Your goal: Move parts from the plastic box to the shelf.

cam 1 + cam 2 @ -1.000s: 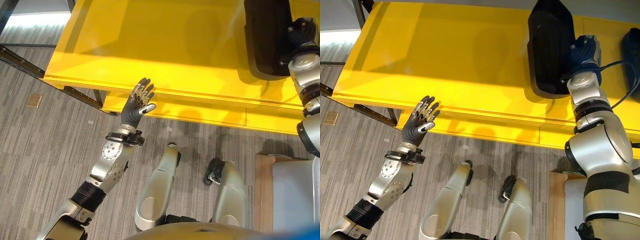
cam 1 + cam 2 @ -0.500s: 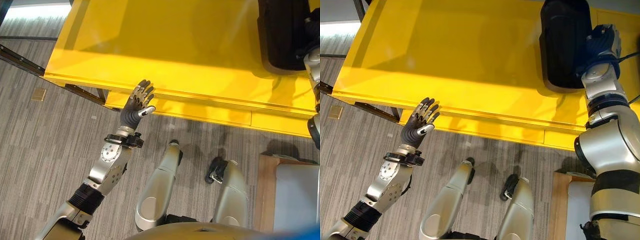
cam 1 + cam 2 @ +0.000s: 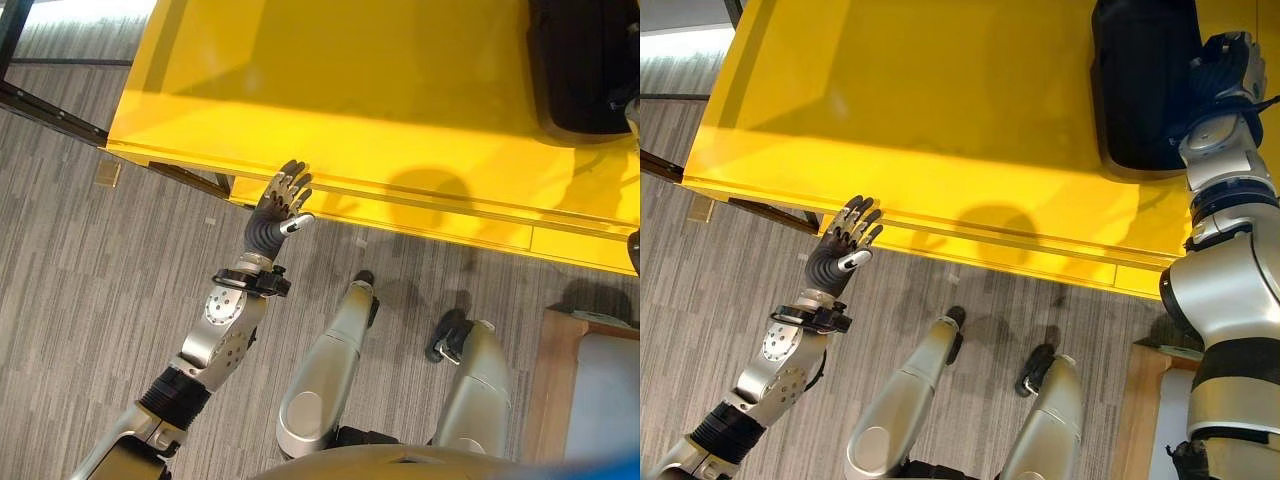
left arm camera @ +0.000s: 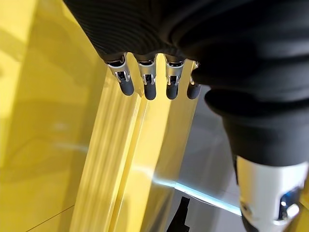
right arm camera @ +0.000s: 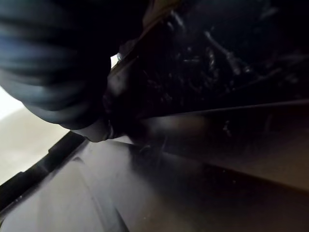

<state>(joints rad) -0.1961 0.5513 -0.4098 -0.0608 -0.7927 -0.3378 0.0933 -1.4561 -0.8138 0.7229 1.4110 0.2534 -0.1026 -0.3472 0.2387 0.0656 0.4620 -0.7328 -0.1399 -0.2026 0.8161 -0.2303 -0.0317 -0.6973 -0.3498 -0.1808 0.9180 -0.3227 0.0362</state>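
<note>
Resting my right hand [image 3: 1225, 72] against the black part [image 3: 1145, 80] on the yellow shelf [image 3: 940, 120], I can't tell whether its fingers grip. I'd seat the part flat before drawing back. My left hand [image 3: 277, 208] hovers spread beside the shelf edge, holding nothing.

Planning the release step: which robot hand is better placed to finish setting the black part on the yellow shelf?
Right. The right robot hand is already against the black part lying on the yellow shelf; its fingers are hidden behind it. The left robot hand is open at the shelf's front edge, far from the part.
</note>
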